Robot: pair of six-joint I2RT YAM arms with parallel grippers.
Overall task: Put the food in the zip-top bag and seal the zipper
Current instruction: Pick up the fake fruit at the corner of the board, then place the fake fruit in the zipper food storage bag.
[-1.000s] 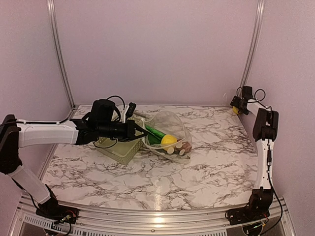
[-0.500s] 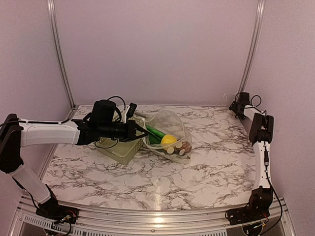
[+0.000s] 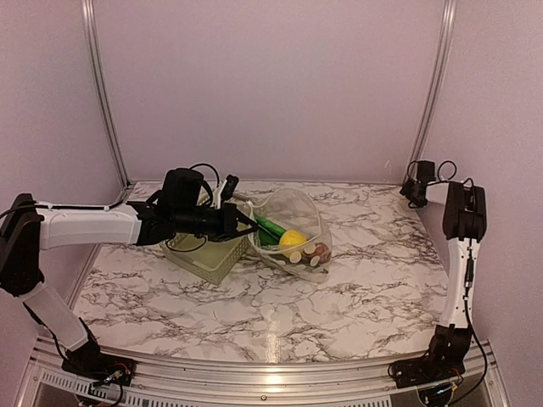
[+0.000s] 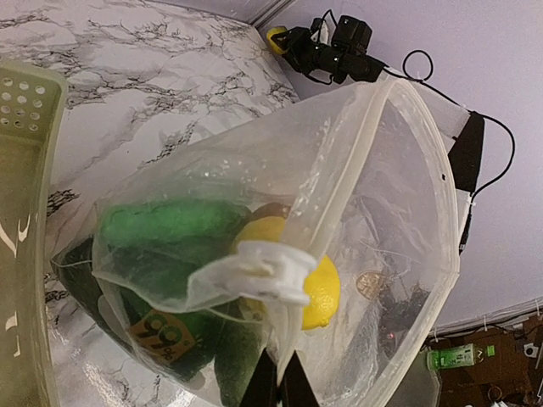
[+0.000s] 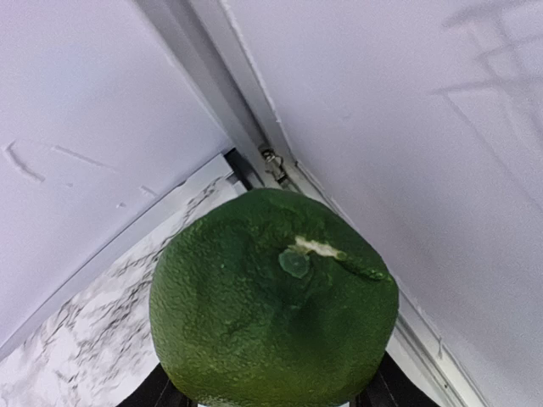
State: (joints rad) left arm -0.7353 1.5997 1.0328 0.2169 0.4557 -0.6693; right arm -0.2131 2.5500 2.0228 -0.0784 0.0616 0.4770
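The zip-top bag (image 3: 297, 222) lies open at mid-table, its mouth facing up. Inside it are a yellow oval fruit (image 3: 292, 238), a long green vegetable (image 3: 269, 227) and a brown piece (image 3: 320, 250). My left gripper (image 3: 252, 225) is shut on the bag's mouth edge. In the left wrist view the pale zipper (image 4: 339, 178) runs up from the closed left gripper (image 4: 278, 375), past a white tab (image 4: 271, 271). My right gripper (image 3: 416, 188) is at the back right corner. Its fingers press both sides of a round dark green fruit (image 5: 271, 305).
The pale green lattice basket (image 3: 204, 254) stands just left of the bag, under my left wrist. Metal corner posts and the lilac walls close in behind the right gripper. Marble tabletop (image 3: 356, 297) stretches between the bag and the right arm.
The right gripper's jaws have closed in on the green fruit in the corner, and that arm's elbow shifted right. The left gripper kept its hold and edged slightly right.
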